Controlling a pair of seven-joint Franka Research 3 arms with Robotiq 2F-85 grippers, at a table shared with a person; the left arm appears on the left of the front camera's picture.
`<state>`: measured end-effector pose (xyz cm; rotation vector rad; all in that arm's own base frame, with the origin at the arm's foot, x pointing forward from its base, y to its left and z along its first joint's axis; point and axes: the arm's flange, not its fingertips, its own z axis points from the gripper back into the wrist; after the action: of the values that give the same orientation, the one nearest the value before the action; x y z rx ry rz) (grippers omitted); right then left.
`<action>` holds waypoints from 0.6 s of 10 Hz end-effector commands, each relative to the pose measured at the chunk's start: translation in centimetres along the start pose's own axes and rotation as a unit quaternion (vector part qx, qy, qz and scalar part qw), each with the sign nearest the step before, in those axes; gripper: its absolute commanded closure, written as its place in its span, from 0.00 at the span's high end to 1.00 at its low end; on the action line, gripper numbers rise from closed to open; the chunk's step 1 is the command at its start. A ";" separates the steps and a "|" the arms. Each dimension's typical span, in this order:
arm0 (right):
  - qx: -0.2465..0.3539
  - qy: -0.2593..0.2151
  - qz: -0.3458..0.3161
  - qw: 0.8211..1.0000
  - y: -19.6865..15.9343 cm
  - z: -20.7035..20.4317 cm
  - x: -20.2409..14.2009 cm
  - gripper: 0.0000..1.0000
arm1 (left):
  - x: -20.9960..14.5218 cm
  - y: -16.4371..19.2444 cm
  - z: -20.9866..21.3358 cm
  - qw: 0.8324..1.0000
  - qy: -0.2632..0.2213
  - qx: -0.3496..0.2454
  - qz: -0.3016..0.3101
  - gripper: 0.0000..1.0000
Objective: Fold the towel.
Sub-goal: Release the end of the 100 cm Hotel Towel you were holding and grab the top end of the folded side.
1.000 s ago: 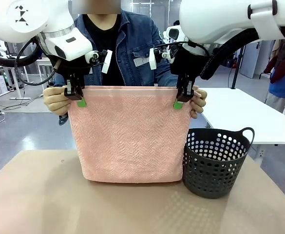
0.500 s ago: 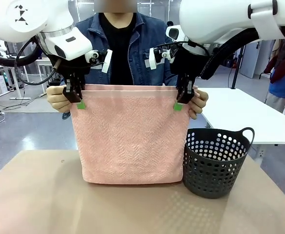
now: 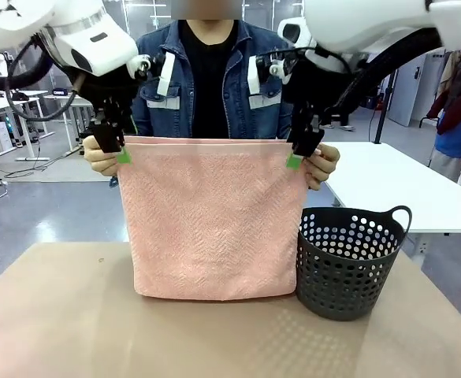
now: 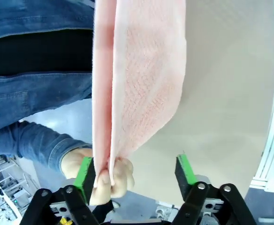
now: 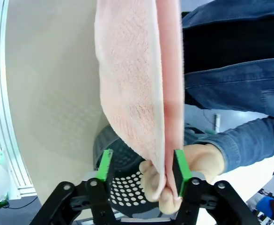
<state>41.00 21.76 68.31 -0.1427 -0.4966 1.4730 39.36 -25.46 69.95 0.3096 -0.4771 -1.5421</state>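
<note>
The salmon-pink towel (image 3: 214, 220) hangs doubled over, and its lower edge touches the table. The person's hands (image 3: 96, 157) pinch its two top corners. My left gripper (image 3: 121, 153) stands at the top left corner, jaws open. In the left wrist view the green pads (image 4: 85, 171) are wide apart around the towel (image 4: 132, 93) and the person's fingers (image 4: 111, 176). My right gripper (image 3: 295, 157) is at the top right corner, also open. In the right wrist view the towel (image 5: 137, 84) and a hand (image 5: 197, 164) lie close to one pad (image 5: 180, 166), with a gap to the other.
A dark perforated basket (image 3: 348, 260) stands on the tan table (image 3: 57, 315) right beside the towel's lower right edge. The person in a denim jacket (image 3: 159, 110) stands just behind the towel. A white table (image 3: 388, 185) lies farther back on the right.
Both grippers have opened and let go of the towel's top corners, and both have risen slightly. The person's hands now hold the towel up.
</note>
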 end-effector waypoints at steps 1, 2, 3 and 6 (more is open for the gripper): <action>-0.051 -0.009 0.002 0.999 1.6 1.3 -0.8 1.00 | -0.4 -2.1 1.1 0.999 -0.017 0.051 -0.006 0.98; -0.068 -0.015 0.009 0.998 2.1 2.1 -0.8 0.87 | -0.5 -2.3 1.8 0.997 -0.022 0.070 -0.005 1.00; -0.084 -0.020 0.020 0.996 2.5 2.8 -0.9 0.97 | -0.5 -2.2 2.1 0.996 -0.016 0.089 0.004 1.00; -0.088 -0.005 0.028 0.996 2.1 2.4 -0.7 1.00 | 0.0 -1.8 1.9 0.996 -0.026 0.086 -0.001 1.00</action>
<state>37.74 20.91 70.36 -0.2761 -0.6297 1.4821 36.75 -24.98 71.44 0.3766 -0.6331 -1.5285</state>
